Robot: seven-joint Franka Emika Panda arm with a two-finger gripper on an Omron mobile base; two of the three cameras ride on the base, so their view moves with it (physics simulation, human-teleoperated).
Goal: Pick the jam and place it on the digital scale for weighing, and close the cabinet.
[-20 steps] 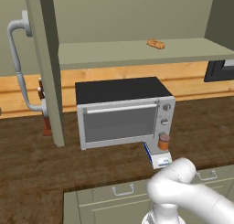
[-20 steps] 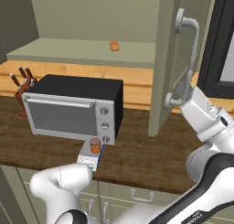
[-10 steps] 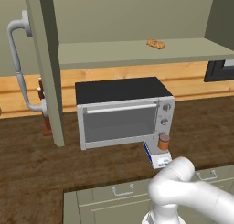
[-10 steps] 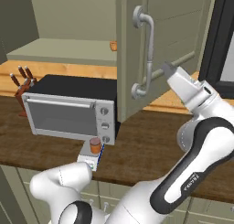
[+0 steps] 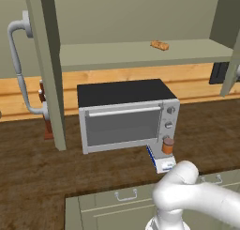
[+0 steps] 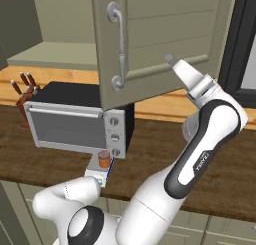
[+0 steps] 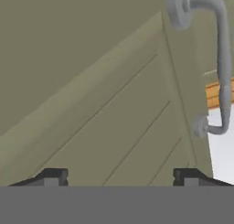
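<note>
The jam, an orange-brown jar with a darker lid, stands upright on the digital scale in front of the toaster oven. The cabinet's right door hangs partly swung in, with its curved grey handle facing out. My gripper presses against the door's panelled face, open with nothing between its fingers. The left door stands wide open.
A silver toaster oven sits on the wooden counter. A knife block stands at its left. A pastry lies on the cabinet shelf. Drawers run below the counter edge.
The cabinet's right door has swung leftward toward shut across the right base view, and my hand has followed it, staying on its face. The jam and scale have not moved.
</note>
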